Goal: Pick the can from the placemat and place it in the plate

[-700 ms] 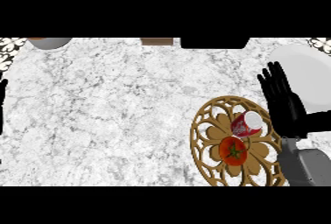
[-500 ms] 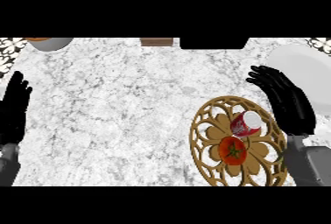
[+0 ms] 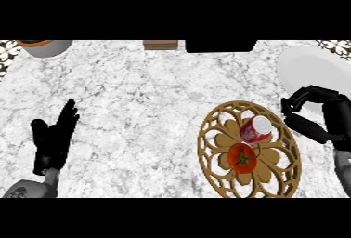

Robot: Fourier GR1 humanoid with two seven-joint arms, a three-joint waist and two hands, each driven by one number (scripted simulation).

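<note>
Can (image 3: 256,128) is sitting on the round gold placemat (image 3: 211,155), upper-right part of it, red body w/ pale top showing; can't tell if it's upright or tipped. R hand (image 3: 321,122) is hovering just to the right of the mat, and its fingers (image 3: 299,94) are curling inward toward the thumb, making a hooked C shape w/ nothing inside it. Can is lying left of those fingertips and slightly below them, near but apart, no contact showing. Red tomato (image 3: 243,158) is resting just below-left of the can, touching or nearly touching it, and farther from the fingers than the can is. White plate (image 3: 307,69) is sitting above the R hand's knuckles, the curled fingers overlapping its lower edge in the head view. L hand (image 3: 53,138) is resting way over on the opposite side of the marble counter (image 3: 151,102), fingers (image 3: 68,114) pointing up, straight and spread a little, holding nothing, well apart from mat, can and plate.
</note>
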